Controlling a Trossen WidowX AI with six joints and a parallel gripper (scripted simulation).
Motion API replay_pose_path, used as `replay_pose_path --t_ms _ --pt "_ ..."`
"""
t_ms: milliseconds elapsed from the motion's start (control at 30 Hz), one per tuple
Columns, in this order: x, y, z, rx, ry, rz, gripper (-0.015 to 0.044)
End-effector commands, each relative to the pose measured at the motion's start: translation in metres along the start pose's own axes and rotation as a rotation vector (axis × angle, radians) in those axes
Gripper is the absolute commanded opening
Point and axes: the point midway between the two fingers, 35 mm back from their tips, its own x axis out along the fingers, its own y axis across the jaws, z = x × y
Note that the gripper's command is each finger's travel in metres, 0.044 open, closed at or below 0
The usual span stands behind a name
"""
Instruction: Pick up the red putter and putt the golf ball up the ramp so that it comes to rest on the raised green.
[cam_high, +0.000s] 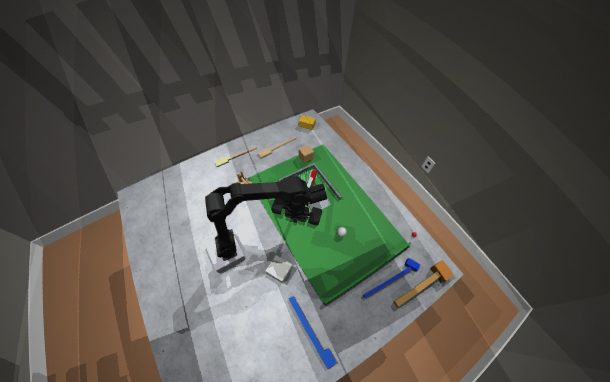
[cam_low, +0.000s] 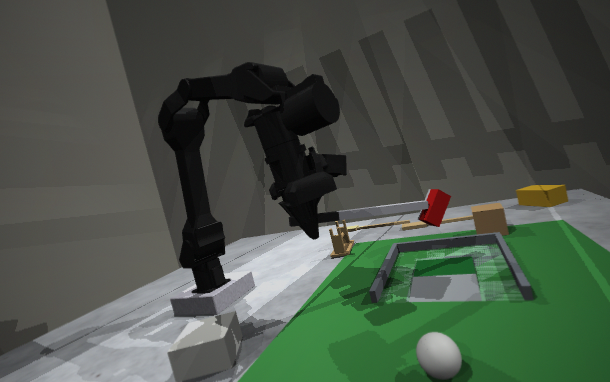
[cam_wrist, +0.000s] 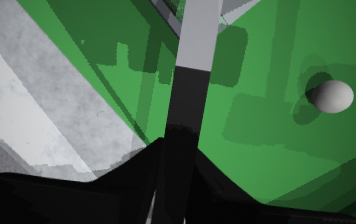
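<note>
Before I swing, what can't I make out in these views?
- Putter head: cut off by the wrist view's top edge.
- Fingertips on the grip: dark on dark in all views.
- Head height above the green: no view settles it.
- Ramp and raised green: not distinguishable.
- Ball: tiny from the top.

The black six-joint arm (cam_low: 192, 165) rises from its base, then folds forward and down. Its end effector (cam_low: 306, 220) points downward, seemingly tilted, clamped on the red-headed grey-shafted putter (cam_low: 385, 209).

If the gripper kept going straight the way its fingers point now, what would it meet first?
Most likely the green putting mat: the gripper, shut on the red-headed putter, points steeply down near the mat's edge. Depth is unclear; it might land on grey floor instead.
</note>
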Motion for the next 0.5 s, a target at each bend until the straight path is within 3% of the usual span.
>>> replay_pose_path --t_ms 0,467 --pt "-0.006 -0.02 -0.019 0.124 0.014 -0.017 0.0" --pt "-0.02 -0.068 -0.094 0.503 0.071 -0.051 0.0"
